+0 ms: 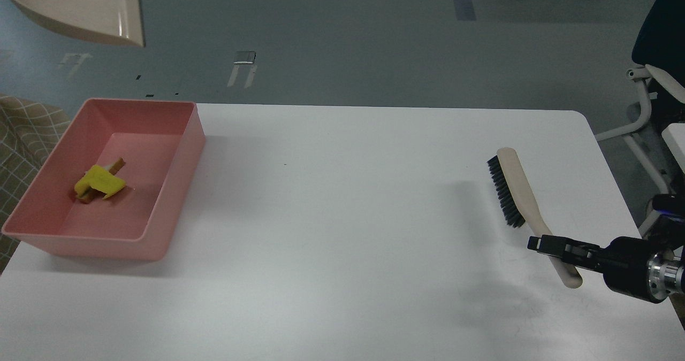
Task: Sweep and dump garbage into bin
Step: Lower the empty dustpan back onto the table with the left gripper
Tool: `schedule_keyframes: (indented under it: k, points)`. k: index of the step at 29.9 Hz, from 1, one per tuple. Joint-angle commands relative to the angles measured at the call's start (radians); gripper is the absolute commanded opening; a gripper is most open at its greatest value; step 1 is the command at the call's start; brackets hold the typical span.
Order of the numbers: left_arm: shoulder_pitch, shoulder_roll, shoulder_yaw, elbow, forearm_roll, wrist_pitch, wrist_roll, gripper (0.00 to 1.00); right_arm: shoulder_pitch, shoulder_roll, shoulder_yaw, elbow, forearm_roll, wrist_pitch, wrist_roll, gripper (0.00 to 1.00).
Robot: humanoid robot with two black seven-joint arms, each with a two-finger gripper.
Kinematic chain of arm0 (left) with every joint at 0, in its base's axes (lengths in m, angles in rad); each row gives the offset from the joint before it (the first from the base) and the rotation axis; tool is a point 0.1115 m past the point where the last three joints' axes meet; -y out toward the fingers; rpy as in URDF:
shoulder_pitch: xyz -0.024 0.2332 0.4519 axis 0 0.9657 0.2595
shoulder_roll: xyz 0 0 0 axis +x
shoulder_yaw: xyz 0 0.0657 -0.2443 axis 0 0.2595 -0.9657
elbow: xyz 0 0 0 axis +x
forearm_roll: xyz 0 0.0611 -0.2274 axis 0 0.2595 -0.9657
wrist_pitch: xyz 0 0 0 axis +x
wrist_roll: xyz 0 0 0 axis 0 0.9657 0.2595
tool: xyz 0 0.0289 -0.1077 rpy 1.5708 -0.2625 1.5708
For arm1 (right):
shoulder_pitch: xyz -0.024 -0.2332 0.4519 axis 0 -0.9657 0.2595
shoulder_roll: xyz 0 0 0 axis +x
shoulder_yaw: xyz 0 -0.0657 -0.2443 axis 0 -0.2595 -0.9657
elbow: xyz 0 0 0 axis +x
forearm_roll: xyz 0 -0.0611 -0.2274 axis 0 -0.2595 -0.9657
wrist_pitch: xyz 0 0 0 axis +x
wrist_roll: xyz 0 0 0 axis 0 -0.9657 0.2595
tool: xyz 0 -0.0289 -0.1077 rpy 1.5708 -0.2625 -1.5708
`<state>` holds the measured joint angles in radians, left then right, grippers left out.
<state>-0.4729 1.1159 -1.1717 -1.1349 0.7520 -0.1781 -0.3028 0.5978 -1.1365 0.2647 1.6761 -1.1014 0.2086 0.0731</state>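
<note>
Just one bin (pixel 176 152), one garbage cluster (pixel 99 183), one brush (pixel 514 187).

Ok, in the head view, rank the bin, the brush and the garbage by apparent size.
Largest to smallest:
1. bin
2. brush
3. garbage, lying inside the bin

The gaps are clear, so camera distance does not blur the order.

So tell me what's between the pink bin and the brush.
Nothing: in the head view, only bare white table lies between the pink bin and the brush.
</note>
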Motion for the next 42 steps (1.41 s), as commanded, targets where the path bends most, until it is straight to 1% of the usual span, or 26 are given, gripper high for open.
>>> schedule_keyframes:
  k: [1, 2, 3, 5, 6, 7, 9, 10, 11, 13, 15, 17, 18, 21, 24, 27, 29, 32, 35, 42]
  points:
    - [-0.001, -0.157, 0.004, -0.121, 0.003, 0.032, 0.095, 0.0, 0.007, 0.023, 0.001, -0.007, -0.002, 0.0, -0.006, 0.0]
    - [-0.003, -0.188, 0.009, -0.137, 0.004, 0.041, 0.105, 0.0, 0.007, 0.027, 0.001, -0.009, -0.002, 0.0, -0.006, 0.0]
    - [-0.004, -0.246, 0.036, -0.152, 0.01, 0.058, 0.114, 0.0, 0.007, 0.033, 0.001, -0.01, -0.002, 0.0, -0.009, 0.0]
    - [-0.01, -0.3, 0.084, -0.155, 0.032, 0.075, 0.116, 0.0, 0.005, 0.04, 0.001, -0.01, -0.002, -0.002, -0.015, 0.0]
    - [-0.033, -0.35, 0.143, -0.154, 0.073, 0.1, 0.116, 0.0, 0.007, 0.047, 0.001, -0.009, -0.002, -0.002, -0.022, 0.0]
    - [-0.05, -0.372, 0.173, -0.154, 0.096, 0.114, 0.116, 0.0, 0.005, 0.052, 0.001, -0.009, -0.002, -0.002, -0.024, 0.0]
    - [-0.096, -0.453, 0.295, -0.145, 0.124, 0.176, 0.117, 0.0, 0.004, 0.055, -0.001, -0.01, -0.003, -0.002, -0.026, 0.0]
    - [-0.101, -0.473, 0.325, -0.143, 0.124, 0.195, 0.117, 0.0, 0.003, 0.055, -0.001, -0.01, -0.003, -0.002, -0.026, 0.0]
    - [-0.105, -0.51, 0.366, -0.141, 0.124, 0.233, 0.117, 0.0, 0.002, 0.054, -0.001, -0.01, -0.003, -0.002, -0.026, 0.0]
    - [-0.104, -0.547, 0.392, -0.135, 0.124, 0.264, 0.117, 0.0, 0.0, 0.053, -0.001, -0.01, -0.002, -0.002, -0.026, 0.0]
    - [-0.101, -0.638, 0.429, -0.106, 0.125, 0.305, 0.117, 0.0, -0.003, 0.055, -0.001, -0.01, -0.003, -0.002, -0.026, 0.0]
    - [-0.098, -0.709, 0.452, -0.076, 0.125, 0.327, 0.119, 0.0, -0.003, 0.053, -0.001, -0.01, -0.002, -0.002, -0.026, 0.0]
    - [-0.095, -0.725, 0.457, -0.068, 0.125, 0.331, 0.12, 0.0, -0.003, 0.052, -0.001, -0.01, -0.002, -0.002, -0.026, 0.0]
    - [-0.076, -0.754, 0.464, -0.036, 0.128, 0.35, 0.12, 0.0, -0.004, 0.049, -0.002, -0.01, -0.002, -0.002, -0.026, 0.0]
    - [-0.017, -0.763, 0.474, -0.01, 0.136, 0.4, 0.108, 0.0, -0.004, 0.052, -0.007, -0.007, -0.002, -0.014, -0.026, 0.0]
    - [0.002, -0.763, 0.474, 0.013, 0.136, 0.407, 0.1, 0.0, -0.006, 0.053, -0.01, -0.006, -0.002, -0.018, -0.026, 0.0]
    - [0.02, -0.763, 0.477, 0.05, 0.138, 0.417, 0.087, 0.0, -0.006, 0.053, -0.01, -0.006, -0.002, -0.018, -0.026, 0.0]
    - [0.036, -0.76, 0.516, 0.061, 0.136, 0.431, 0.071, 0.0, -0.009, 0.053, -0.008, -0.006, -0.002, -0.018, -0.026, 0.0]
    - [0.037, -0.763, 0.552, 0.058, 0.136, 0.451, 0.067, 0.0, -0.01, 0.055, -0.005, -0.006, -0.002, -0.018, -0.026, 0.0]
    - [0.034, -0.78, 0.553, 0.058, 0.136, 0.451, 0.062, 0.0, -0.012, 0.055, -0.008, -0.004, -0.002, -0.018, -0.026, 0.0]
